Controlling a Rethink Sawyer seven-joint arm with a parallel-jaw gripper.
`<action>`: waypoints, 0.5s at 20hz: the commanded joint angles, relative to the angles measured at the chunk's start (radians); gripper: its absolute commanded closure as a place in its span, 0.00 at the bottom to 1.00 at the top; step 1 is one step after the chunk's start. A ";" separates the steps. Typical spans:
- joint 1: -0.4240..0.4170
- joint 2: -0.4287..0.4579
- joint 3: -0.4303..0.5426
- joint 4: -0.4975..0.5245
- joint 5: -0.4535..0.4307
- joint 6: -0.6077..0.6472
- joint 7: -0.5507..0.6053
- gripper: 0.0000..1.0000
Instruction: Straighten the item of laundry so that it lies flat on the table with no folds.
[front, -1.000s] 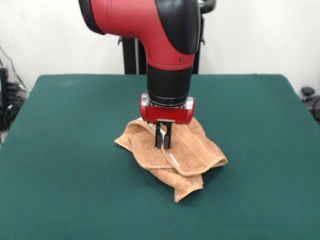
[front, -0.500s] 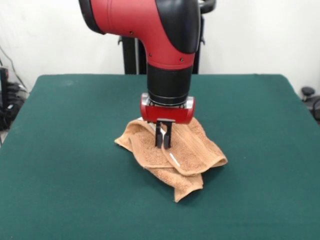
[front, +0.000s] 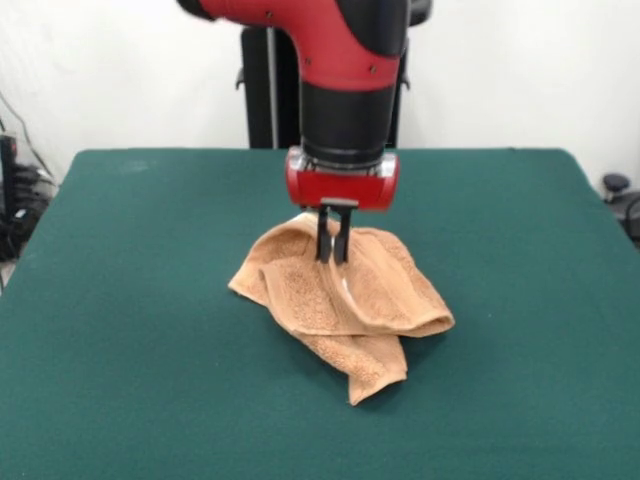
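Pinching the crumpled orange-tan terry towel (front: 345, 300), my claw (front: 333, 250) holds a fold up off the dark green bench (front: 130, 330).

Glossy red arm casing (front: 320, 40) with small dark screws; black cylindrical wrist section (front: 345, 125); red rounded gripper housing (front: 341, 187) with silver rim; two thin black jaws below.

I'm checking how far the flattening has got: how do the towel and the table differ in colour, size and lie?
The towel is orange-tan; the table is dark green. The towel is small and the table far bigger. The towel is bunched in folds with a part pinched up by the gripper, while the table lies flat. Both look cloth-surfaced.
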 joint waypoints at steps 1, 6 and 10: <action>0.062 -0.062 0.101 0.169 0.057 0.120 0.209 1.00; 0.082 -0.061 0.095 0.174 0.075 0.116 0.218 1.00; 0.099 -0.049 0.091 0.178 0.085 0.096 0.224 1.00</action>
